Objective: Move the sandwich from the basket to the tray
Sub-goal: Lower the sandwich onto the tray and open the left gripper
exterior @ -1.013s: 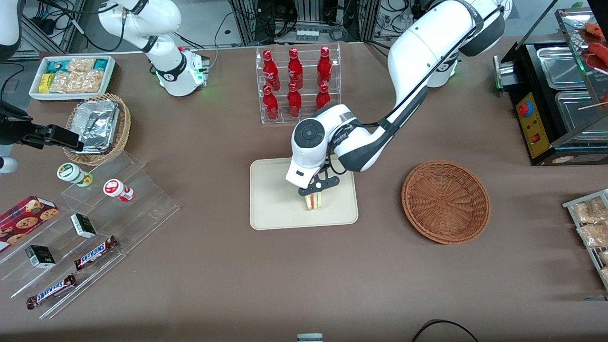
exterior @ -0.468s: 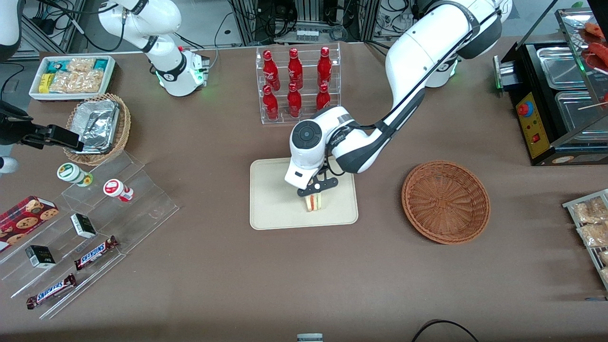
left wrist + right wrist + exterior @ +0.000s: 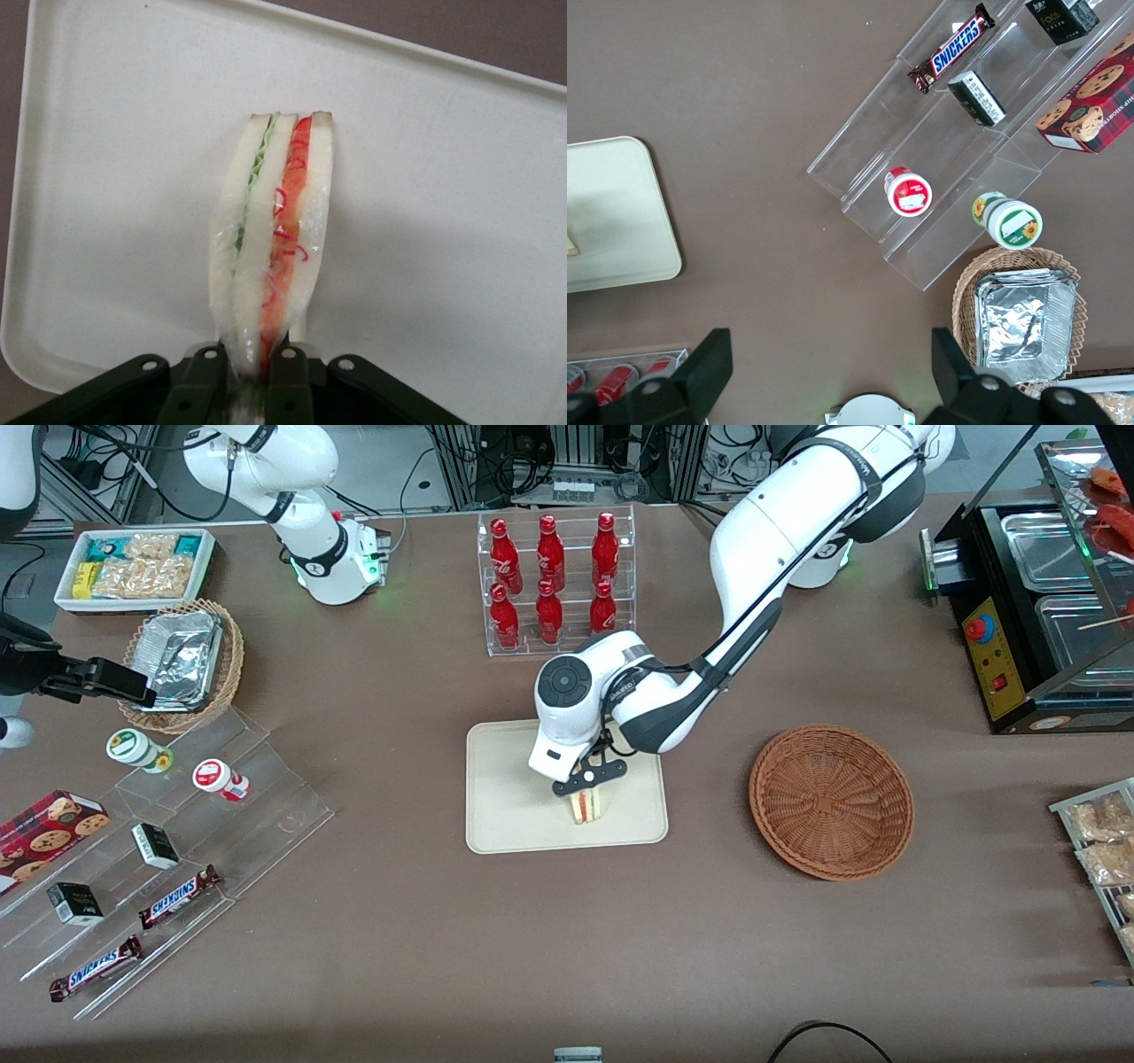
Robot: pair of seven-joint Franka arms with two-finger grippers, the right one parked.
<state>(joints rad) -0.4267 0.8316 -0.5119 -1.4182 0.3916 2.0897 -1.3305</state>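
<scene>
The sandwich point(image 3: 585, 806) stands on its edge on the cream tray point(image 3: 514, 815), near the tray's edge that faces the front camera. The left gripper point(image 3: 586, 778) sits right over it, shut on its narrow end. In the left wrist view the two dark fingers point(image 3: 288, 385) pinch the sandwich point(image 3: 275, 230) from both sides, with the gripper point(image 3: 248, 359) above the tray point(image 3: 443, 177). The red and green filling stripes show along the cut edge. The reddish-brown basket point(image 3: 831, 802) lies empty beside the tray, toward the working arm's end.
A clear rack of red bottles point(image 3: 551, 584) stands farther from the front camera than the tray. A clear stepped shelf with snacks point(image 3: 177, 841), a tan basket of foil trays point(image 3: 182, 660) and a white snack bin point(image 3: 133, 567) lie toward the parked arm's end. A black appliance point(image 3: 1036, 602) stands at the working arm's end.
The working arm's wrist has shifted slightly downward, and the sandwich in the gripper has moved a little lower over the tray.
</scene>
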